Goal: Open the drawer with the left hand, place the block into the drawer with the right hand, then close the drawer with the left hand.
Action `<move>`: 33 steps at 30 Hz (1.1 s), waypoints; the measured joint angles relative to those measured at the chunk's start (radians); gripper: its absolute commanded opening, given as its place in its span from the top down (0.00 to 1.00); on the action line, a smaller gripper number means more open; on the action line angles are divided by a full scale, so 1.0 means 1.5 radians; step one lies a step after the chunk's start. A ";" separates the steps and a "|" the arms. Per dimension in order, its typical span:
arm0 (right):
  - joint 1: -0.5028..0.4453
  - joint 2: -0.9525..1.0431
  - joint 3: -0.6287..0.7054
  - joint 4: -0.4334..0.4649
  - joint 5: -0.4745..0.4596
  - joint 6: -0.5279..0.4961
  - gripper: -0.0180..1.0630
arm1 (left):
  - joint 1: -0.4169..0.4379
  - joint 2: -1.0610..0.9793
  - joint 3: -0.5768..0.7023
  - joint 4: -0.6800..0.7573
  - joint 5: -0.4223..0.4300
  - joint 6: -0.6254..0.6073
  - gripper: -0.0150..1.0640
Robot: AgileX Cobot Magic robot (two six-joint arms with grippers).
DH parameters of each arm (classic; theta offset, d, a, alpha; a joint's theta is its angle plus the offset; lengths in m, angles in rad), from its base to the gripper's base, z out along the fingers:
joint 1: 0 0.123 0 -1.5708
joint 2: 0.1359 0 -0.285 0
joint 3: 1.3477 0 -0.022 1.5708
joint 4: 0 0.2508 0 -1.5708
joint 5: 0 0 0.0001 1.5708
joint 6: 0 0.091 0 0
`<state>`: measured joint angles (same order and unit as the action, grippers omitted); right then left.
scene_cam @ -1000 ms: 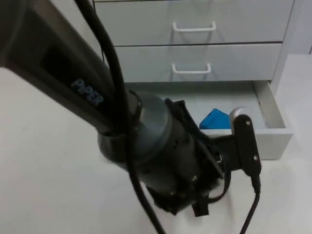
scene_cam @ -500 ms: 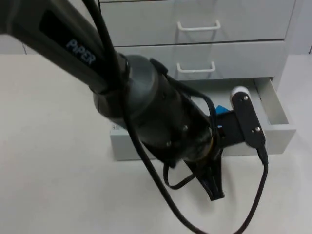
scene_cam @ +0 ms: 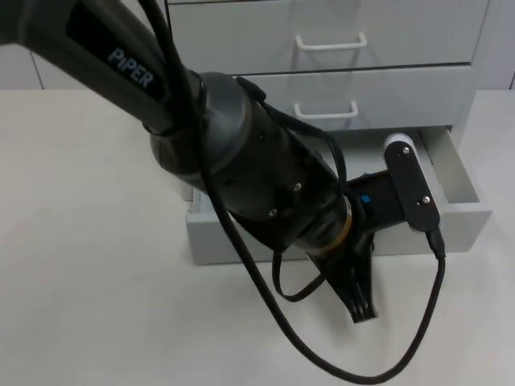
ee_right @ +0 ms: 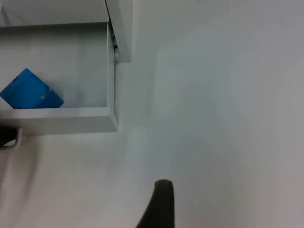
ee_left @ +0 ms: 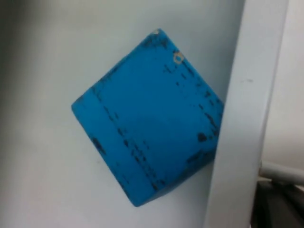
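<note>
The bottom drawer (scene_cam: 463,197) of the white cabinet stands pulled out. The blue block (scene_cam: 366,199) lies inside it, mostly hidden under my left arm in the top view. The left wrist view shows the block (ee_left: 147,128) close up, resting against the drawer's front wall (ee_left: 242,118). In the right wrist view the block (ee_right: 31,90) sits near the drawer's front wall (ee_right: 61,121). My left gripper (scene_cam: 360,293) hangs over the table just in front of the drawer front. My right gripper (ee_right: 160,204) waits above bare table beside the drawer, holding nothing that I can see.
Two upper drawers, each with a white handle (scene_cam: 331,42), are closed above the open one. The cabinet's side panel (scene_cam: 492,48) rises at the right. White table top (scene_cam: 88,265) stretches to the left and in front of the cabinet.
My left arm has shifted a little over the open drawer, now covering most of the block. Its gripper has stayed low in front of the drawer front.
</note>
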<state>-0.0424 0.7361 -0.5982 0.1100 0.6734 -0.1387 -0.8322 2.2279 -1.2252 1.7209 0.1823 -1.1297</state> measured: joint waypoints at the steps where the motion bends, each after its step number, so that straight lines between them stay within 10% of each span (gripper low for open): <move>1: 0.000 0.000 0.000 0.000 0.000 0.000 0.31 | 0.000 0.000 0.000 0.000 0.000 0.000 0.99; 11: 0.000 0.000 0.000 0.000 0.000 0.000 0.31 | -0.007 -0.001 -0.010 -0.136 0.037 0.181 0.99; 19: 0.000 0.000 0.000 0.001 0.001 0.000 0.31 | 0.035 -0.029 -0.037 -0.169 0.329 0.238 0.99; 33: 0.000 0.000 0.001 0.001 0.001 0.000 0.31 | 0.044 -0.028 -0.034 -0.124 0.313 0.193 0.99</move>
<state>-0.0424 0.7361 -0.5966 0.1118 0.6753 -0.1387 -0.7669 2.1858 -1.2758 1.5345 0.6513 -0.8410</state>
